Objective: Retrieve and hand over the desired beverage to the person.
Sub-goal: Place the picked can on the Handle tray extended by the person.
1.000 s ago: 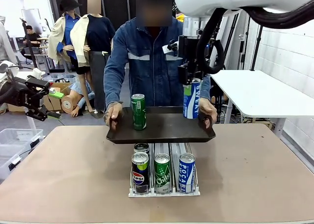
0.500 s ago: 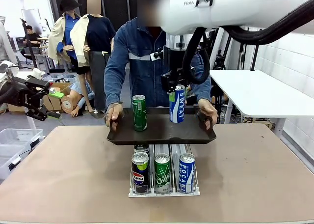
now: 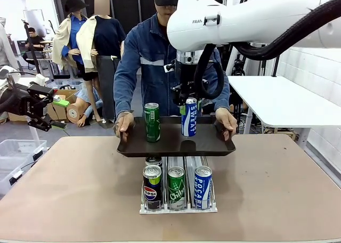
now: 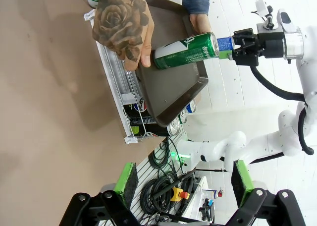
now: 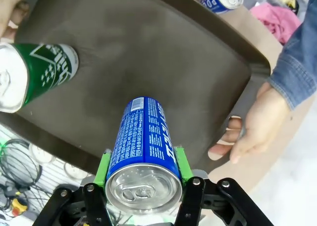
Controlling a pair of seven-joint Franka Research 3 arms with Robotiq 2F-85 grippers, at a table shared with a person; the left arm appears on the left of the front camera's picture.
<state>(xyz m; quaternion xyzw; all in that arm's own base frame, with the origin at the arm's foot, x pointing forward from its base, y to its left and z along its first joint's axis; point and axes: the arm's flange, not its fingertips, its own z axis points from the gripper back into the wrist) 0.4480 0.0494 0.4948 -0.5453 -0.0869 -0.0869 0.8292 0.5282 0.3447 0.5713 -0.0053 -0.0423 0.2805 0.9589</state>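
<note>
Retrieval judged done, handover nearly so. Right gripper [image 3: 187, 105] clamped on a blue can [image 3: 188, 118], green pads [image 5: 103, 167] pressing both sides just below the rim, can upright over the dark tray [image 3: 162, 144]. From the front view, can's base at or just above the tray floor; actual contact cannot be told.

Tray held level above the bench [image 3: 69, 189] by the person [image 3: 154, 62], one hand [image 3: 124, 123] at one end of the tray, the other hand [image 3: 226, 119] at the opposite end. A green can [image 3: 152, 122] already upright on the tray, well apart from the blue one, free of either gripper.

Under the tray's near edge, a white wire rack [image 3: 178, 207] on the bench, with a Pepsi can [image 3: 152, 186], a green can in the rack [image 3: 176, 187] and a blue Pocari can [image 3: 202, 187] at its front.

Left gripper [image 3: 47, 112] out at the bench's left side, fingers apart, holding nothing.

Left to do, as a judgement: settle the blue can fully on the tray, release, lift the right gripper straight up clear of the can. Tipping risk if the tray shifts during release.
</note>
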